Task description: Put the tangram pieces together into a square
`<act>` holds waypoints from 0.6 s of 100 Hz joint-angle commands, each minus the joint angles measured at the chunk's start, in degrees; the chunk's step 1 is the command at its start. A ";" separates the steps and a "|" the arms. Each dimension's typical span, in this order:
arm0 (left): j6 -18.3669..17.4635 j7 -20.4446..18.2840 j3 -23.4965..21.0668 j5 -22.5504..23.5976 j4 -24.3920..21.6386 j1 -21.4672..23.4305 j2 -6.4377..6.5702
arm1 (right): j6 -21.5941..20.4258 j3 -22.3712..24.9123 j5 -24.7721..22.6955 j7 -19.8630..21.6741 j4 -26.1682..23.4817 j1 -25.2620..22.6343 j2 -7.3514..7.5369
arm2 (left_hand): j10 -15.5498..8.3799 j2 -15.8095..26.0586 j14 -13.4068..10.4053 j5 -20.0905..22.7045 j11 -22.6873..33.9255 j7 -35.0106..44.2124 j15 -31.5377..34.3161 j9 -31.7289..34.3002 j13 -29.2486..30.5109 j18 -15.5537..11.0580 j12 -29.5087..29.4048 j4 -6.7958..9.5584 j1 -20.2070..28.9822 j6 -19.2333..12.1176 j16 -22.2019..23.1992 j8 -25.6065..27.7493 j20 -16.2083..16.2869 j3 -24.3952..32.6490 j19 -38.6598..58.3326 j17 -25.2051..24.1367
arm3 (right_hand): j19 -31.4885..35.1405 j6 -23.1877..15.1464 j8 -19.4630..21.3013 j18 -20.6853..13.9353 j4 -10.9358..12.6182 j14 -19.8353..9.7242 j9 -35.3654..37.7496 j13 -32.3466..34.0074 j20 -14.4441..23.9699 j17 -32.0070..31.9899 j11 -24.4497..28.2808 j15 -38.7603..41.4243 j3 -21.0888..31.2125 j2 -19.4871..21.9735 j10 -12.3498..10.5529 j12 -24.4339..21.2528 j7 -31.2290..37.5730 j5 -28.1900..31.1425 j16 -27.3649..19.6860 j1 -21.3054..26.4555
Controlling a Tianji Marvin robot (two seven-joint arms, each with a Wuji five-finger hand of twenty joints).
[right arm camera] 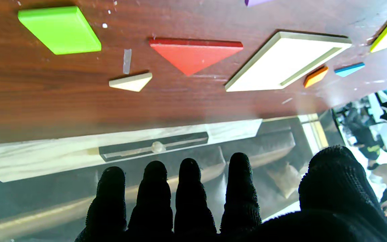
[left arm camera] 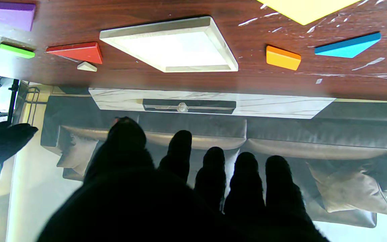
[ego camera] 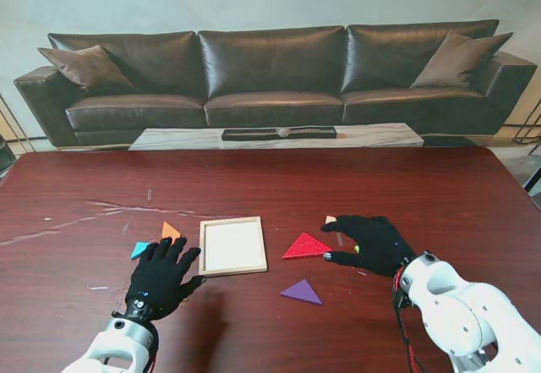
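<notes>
Stand view: unmarked wooden tray (ego camera: 232, 246)

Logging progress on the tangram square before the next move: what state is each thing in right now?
Wooden frame: empty, flat on the table.
Red triangle: loose, outside the frame.
Purple triangle: loose, outside.
Orange triangle: loose, outside.
Blue piece: loose, outside.
Green piece: loose, outside.
Left hand: open, fingers spread.
Right hand: open.

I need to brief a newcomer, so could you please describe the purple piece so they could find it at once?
Start at the square wooden tray in the middle of the table. Just right of it lies a red triangle; the purple triangle sits nearer to me than that, alone, the only purple piece.
</notes>
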 commanded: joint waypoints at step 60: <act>-0.02 -0.64 -0.22 -1.81 -0.66 0.42 -0.08 | 9.63 -14.81 -2.45 8.44 5.82 14.25 1.06 | -0.83 0.63 -0.67 -0.27 -1.24 -0.87 -0.96 -1.63 -1.13 -0.22 -0.59 2.18 0.57 -0.25 -0.39 0.35 0.75 -0.58 -1.16 -0.34 | 2.80 0.51 6.31 1.99 -2.61 2.86 -6.65 2.69 1.56 5.35 10.78 2.23 50.30 -22.95 5.76 3.72 -2.75 -5.91 0.86 -10.77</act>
